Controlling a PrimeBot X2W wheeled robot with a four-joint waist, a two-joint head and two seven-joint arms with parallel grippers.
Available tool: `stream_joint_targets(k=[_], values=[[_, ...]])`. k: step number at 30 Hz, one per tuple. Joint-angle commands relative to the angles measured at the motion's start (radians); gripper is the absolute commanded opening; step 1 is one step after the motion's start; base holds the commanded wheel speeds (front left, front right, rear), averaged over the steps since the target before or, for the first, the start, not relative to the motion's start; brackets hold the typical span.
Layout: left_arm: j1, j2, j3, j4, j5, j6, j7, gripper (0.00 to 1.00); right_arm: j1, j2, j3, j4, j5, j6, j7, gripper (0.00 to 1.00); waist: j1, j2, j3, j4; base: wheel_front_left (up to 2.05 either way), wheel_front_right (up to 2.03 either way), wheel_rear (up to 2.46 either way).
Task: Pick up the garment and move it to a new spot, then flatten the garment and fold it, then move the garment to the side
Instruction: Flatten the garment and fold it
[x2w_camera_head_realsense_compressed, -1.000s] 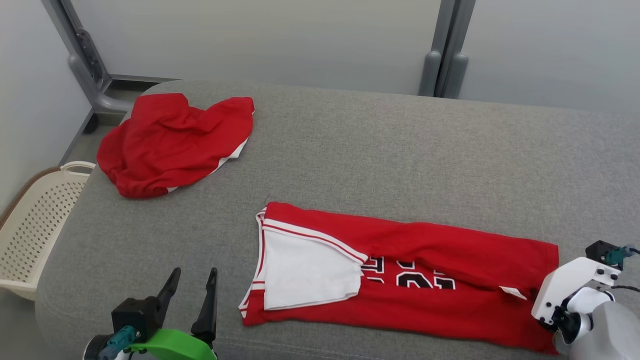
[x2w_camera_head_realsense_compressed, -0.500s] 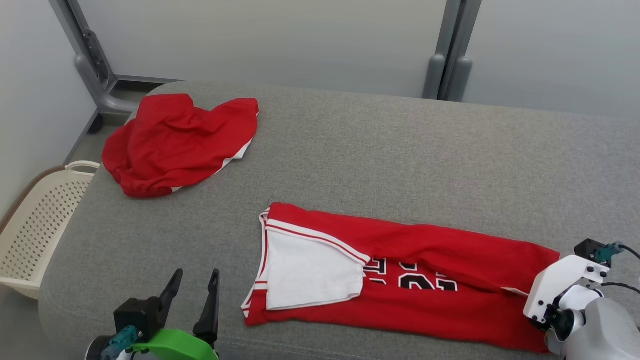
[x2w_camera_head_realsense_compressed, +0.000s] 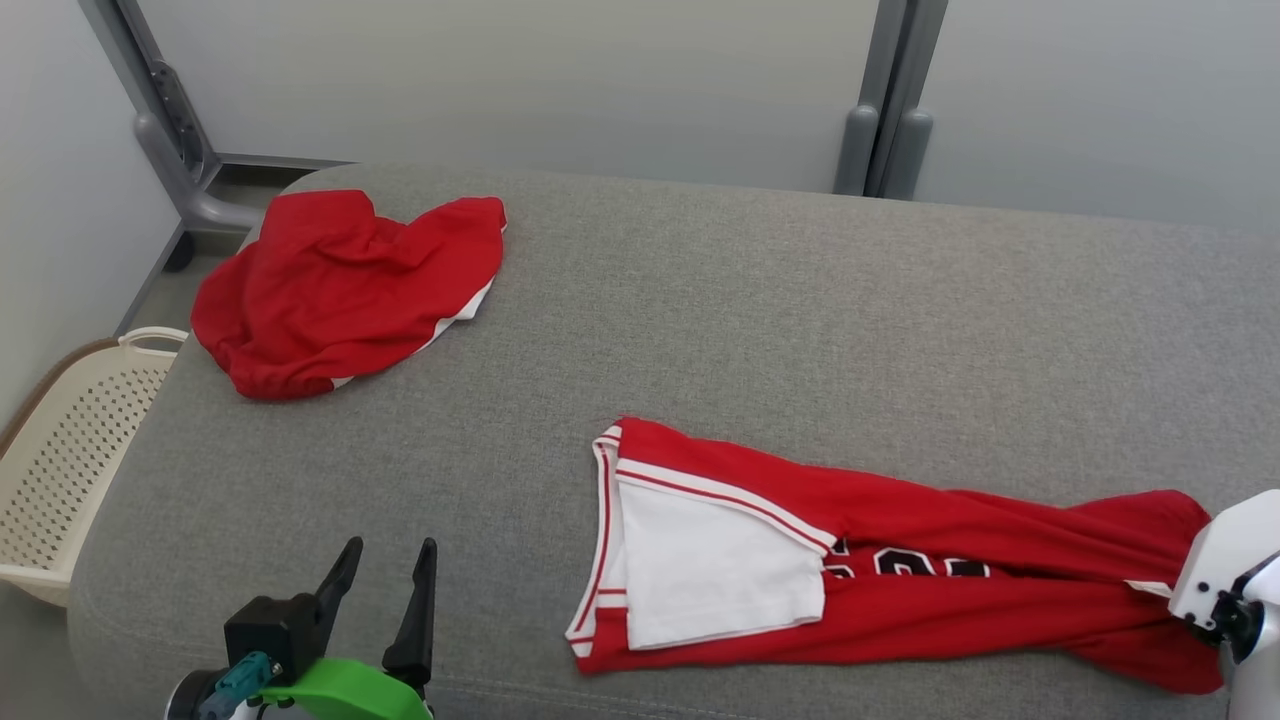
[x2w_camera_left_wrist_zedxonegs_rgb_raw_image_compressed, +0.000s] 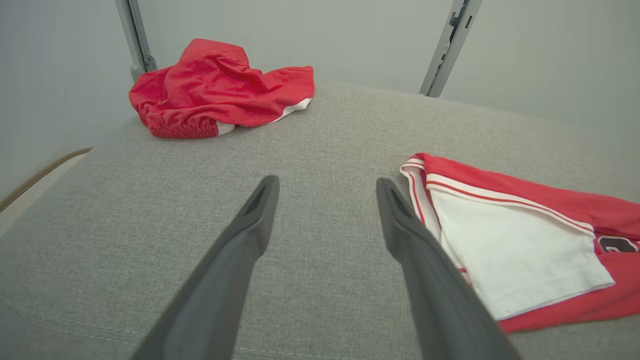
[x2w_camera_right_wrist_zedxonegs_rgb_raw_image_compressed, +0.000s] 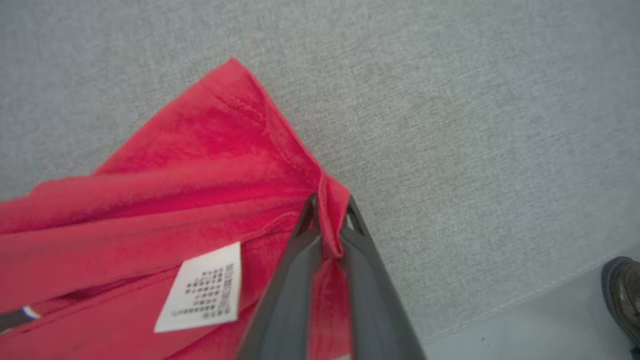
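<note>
Pinching the middle of the jersey's right end: right gripper (x2w_camera_right_wrist_zedxonegs_rgb_raw_image_compressed: 330, 210) is clamped on a thin fold of red hem, jaws almost together with cloth between them. Left gripper (x2w_camera_head_realsense_compressed: 390, 548) is spread wide and empty over the cushion (x2w_camera_head_realsense_compressed: 750, 300), just left of the jersey.

Jersey lies folded lengthwise along the cushion's near edge, its right end bunched toward the grip.

Judgement: light, limp, fairly slick knit (should slide easily on the grey weave, but it drapes and ropes up instead of keeping shape). A one-point hold will likely drag it into a strand. Better hold: two hem or shoulder corners, one per gripper. Label (x2w_camera_right_wrist_zedxonegs_rgb_raw_image_compressed: 200, 287) sits beside the pinch; don't grip that alone.
</note>
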Motion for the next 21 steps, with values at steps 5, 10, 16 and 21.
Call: stream_joint_targets(k=[5, 10, 16, 21], values=[[-0.005, 0.013, 0.003, -0.014, 0.006, 0.01, -0.004, 1.0, 0.012, -0.031, -0.056, -0.126, -0.055, -0.002, 0.048, 0.0, 0.0, 0.0, -0.004, -0.005, 0.0, 0.0, 0.0], [-0.004, 0.014, -0.005, -0.018, 0.006, 0.011, 0.001, 1.0, 0.015, -0.046, -0.086, -0.204, -0.078, -0.002, 0.066, 0.0, 0.0, 0.0, -0.01, -0.007, 0.0, 0.0, 0.0], [0.004, 0.016, -0.011, -0.018, 0.001, 0.011, 0.004, 1.0, 0.024, -0.028, -0.078, -0.248, -0.064, -0.002, 0.076, 0.0, 0.0, 0.0, -0.022, -0.008, 0.0, 0.0, 0.0], [0.007, 0.013, -0.016, -0.015, -0.004, 0.011, 0.002, 1.0, 0.047, -0.008, -0.024, -0.257, -0.035, -0.002, 0.097, 0.0, 0.0, 0.0, -0.028, -0.013, 0.0, 0.0, 0.0]])
